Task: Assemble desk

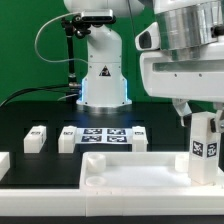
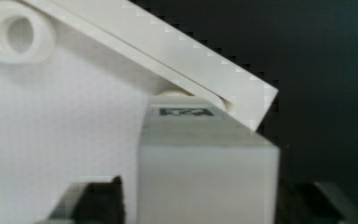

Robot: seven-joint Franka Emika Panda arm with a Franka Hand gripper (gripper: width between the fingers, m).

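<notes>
Wrist view: upright desk leg (image 2: 204, 150) between fingers of the released gripper (image 2: 204, 203), clear of both

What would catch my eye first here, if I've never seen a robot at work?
Probably the big white gripper at the exterior view's right, poised over a white leg that stands upright at the right end of the wide white panel in front. Farther back, the arm's base glows bluish in the middle. Before it, the marker board with its black-and-white tags lies on the black table.
</notes>
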